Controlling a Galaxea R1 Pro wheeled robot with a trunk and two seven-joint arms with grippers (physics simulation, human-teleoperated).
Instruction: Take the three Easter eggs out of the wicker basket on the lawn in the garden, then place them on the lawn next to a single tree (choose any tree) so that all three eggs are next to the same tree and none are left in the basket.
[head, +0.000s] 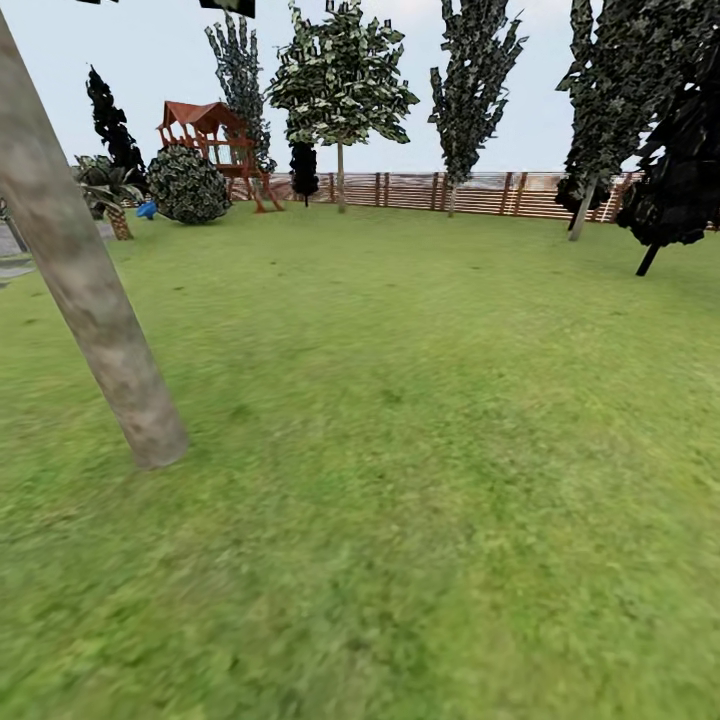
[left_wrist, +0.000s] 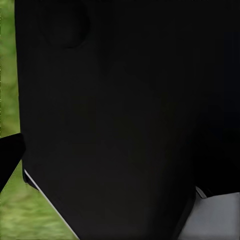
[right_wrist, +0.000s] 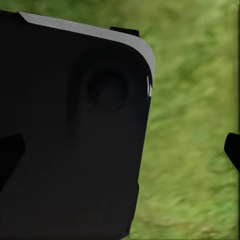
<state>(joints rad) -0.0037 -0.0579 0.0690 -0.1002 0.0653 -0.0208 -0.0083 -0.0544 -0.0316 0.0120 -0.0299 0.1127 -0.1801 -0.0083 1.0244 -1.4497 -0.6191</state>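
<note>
Head view: the lawn (head: 420, 420) runs wide and green to a brown slat fence (head: 480, 192) at the far edge. A pale grey-beige trunk (head: 85, 290) leans across the near left and meets the grass there. Far off stands a tree (head: 342, 80) with speckled foliage on a thin pale stem, just in front of the fence. To its left is a wooden playset (head: 212, 140) with a red roof, a round bush (head: 187, 185) in front of it, a bit of blue slide (head: 147, 210) and a palm (head: 108, 190) beside that. Dark trees (head: 660, 130) stand at the right.

Left wrist view: a black body panel (left_wrist: 120, 120) of the robot covers nearly everything; a strip of grass (left_wrist: 25, 215) shows along one edge, with a dark fingertip (left_wrist: 10, 155) against it. Whether this claw is spread or pressed together I cannot tell.

Right wrist view: a black panel (right_wrist: 70, 135) with a grey rim takes one side, blurred grass (right_wrist: 190, 140) the other. A dark fingertip (right_wrist: 232, 150) shows at one edge and another (right_wrist: 10, 152) at the opposite edge, well apart, so the claw is spread with nothing between
</note>
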